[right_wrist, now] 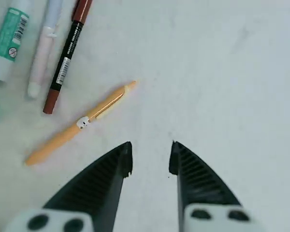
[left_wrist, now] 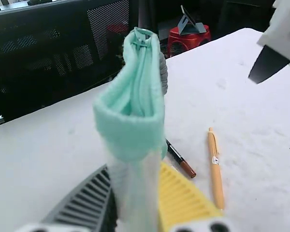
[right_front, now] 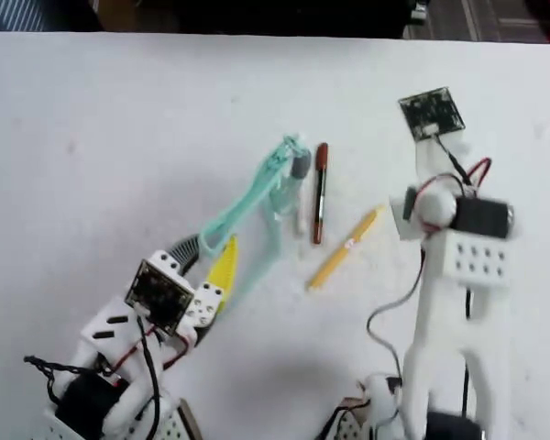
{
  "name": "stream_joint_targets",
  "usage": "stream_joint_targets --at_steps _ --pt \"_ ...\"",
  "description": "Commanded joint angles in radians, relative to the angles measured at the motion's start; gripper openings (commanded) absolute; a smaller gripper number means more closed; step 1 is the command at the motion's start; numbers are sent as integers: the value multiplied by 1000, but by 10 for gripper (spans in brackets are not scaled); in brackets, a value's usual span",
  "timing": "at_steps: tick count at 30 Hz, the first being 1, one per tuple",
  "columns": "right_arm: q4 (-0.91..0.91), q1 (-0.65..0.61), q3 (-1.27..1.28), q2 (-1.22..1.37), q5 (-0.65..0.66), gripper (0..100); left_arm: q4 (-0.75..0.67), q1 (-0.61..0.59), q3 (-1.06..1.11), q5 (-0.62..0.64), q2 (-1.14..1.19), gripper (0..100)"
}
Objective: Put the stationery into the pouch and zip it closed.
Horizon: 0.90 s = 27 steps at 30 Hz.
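My left gripper (right_front: 209,258) is shut on one end of the mint-green pouch (right_front: 252,188), which stretches away from it toward the table's middle. In the left wrist view the pouch (left_wrist: 135,106) stands up between the grey and yellow fingers (left_wrist: 183,195). Beside the pouch's far end lie a brown-capped black marker (right_front: 319,192) and an orange pen (right_front: 344,249). My right gripper (right_wrist: 151,157) hovers open over bare table, with the orange pen (right_wrist: 79,123), the marker (right_wrist: 65,63), a pale pen (right_wrist: 41,53) and a green-labelled stick (right_wrist: 7,41) off to one side of it.
The white table (right_front: 119,119) has free room to the left and at the back. The right arm's white body (right_front: 454,302) rises at the front right. A dark room with a red stool (left_wrist: 186,36) lies beyond the table's edge.
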Motion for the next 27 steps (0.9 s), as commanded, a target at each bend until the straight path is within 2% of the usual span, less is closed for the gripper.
stream_joint_targets --at_steps 1,5,12,16,25,27 --pt "-77 -4 -6 122 -218 200 -6 -16 -35 -11 1 23" --pt "-159 -62 -6 257 -486 257 -6 -13 -34 -11 1 23" --pt "-188 -177 -71 395 -560 257 -11 -12 -12 -9 1 23" --pt "-188 -163 -135 512 -726 261 -9 -12 -12 -9 1 23" --pt "-180 -182 -358 868 -743 256 -9 -12 -12 -9 1 23" --pt "-180 -183 -393 914 -743 224 -9 -12 -12 -9 1 23"
